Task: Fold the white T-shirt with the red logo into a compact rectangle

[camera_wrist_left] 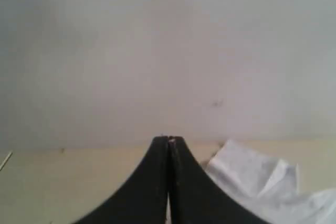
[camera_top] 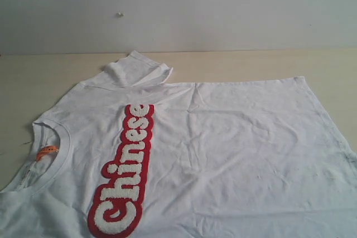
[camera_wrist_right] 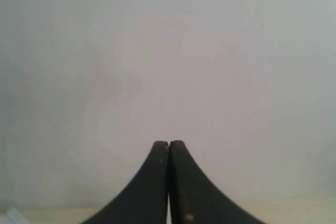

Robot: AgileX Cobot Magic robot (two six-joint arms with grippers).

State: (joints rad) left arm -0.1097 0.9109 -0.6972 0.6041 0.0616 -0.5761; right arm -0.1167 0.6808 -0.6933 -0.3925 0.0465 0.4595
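The white T-shirt [camera_top: 234, 149] lies spread flat on the pale wooden table [camera_top: 33, 76], neck to the left with its orange tag [camera_top: 47, 151] showing. The red logo [camera_top: 124, 174] reading "Chinese" runs along the chest. The far sleeve [camera_top: 136, 69] is crumpled and folded onto itself at the shirt's far edge. Neither arm shows in the exterior view. My left gripper [camera_wrist_left: 168, 140] is shut with nothing between its fingers, pointing at the wall, with a white sleeve [camera_wrist_left: 262, 179] beside it. My right gripper [camera_wrist_right: 168, 142] is also shut and empty, facing the wall.
A plain grey-white wall [camera_top: 223, 4] rises behind the table's far edge. Bare tabletop shows beyond the shirt and at the left. The shirt's near part runs off the bottom of the exterior view.
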